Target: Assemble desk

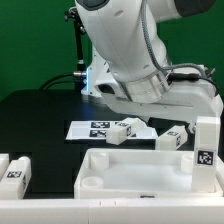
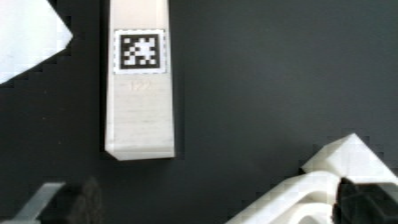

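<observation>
The white rimmed tabletop (image 1: 140, 172) lies at the front of the exterior view, and its corner (image 2: 342, 168) shows in the wrist view. One white leg (image 2: 141, 85) with a tag lies flat on the black table ahead of my gripper (image 2: 222, 206). The gripper is open and empty, its dark fingers (image 2: 64, 204) wide apart, one finger by the tabletop's corner rim. A tagged leg (image 1: 206, 150) stands upright at the tabletop's right end. Two more legs (image 1: 124, 130) (image 1: 175, 138) lie behind the tabletop. My fingers are hidden in the exterior view.
The marker board (image 1: 92, 128) lies behind the tabletop, and its edge (image 2: 25, 40) shows in the wrist view. Two white legs (image 1: 15, 172) sit at the exterior view's far left. The arm (image 1: 140, 50) looms over the right half.
</observation>
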`<state>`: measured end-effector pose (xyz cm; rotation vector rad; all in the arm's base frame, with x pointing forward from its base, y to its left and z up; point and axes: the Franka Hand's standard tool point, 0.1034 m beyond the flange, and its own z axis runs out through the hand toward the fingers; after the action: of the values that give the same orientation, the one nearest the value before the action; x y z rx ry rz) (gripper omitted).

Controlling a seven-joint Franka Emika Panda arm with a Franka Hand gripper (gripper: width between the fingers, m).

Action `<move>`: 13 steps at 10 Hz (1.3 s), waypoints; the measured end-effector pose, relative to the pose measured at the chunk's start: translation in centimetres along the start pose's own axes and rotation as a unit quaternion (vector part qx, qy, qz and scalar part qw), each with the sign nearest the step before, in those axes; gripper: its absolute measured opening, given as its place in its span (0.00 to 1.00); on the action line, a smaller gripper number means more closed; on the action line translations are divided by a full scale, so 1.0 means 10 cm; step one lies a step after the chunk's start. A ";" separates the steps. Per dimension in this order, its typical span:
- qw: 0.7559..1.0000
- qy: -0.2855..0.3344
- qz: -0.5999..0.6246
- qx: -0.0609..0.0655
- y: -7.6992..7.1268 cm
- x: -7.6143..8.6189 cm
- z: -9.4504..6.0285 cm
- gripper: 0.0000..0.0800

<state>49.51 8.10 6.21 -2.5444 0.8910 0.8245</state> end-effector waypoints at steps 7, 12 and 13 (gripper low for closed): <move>0.972 -0.227 0.049 0.019 0.34 0.05 0.22 0.81; 0.974 -0.222 0.053 0.013 0.32 0.05 0.51 0.81; 0.971 -0.232 0.051 0.009 0.32 -0.02 0.60 0.81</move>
<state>44.83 8.60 1.33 -2.1576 0.8682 1.3608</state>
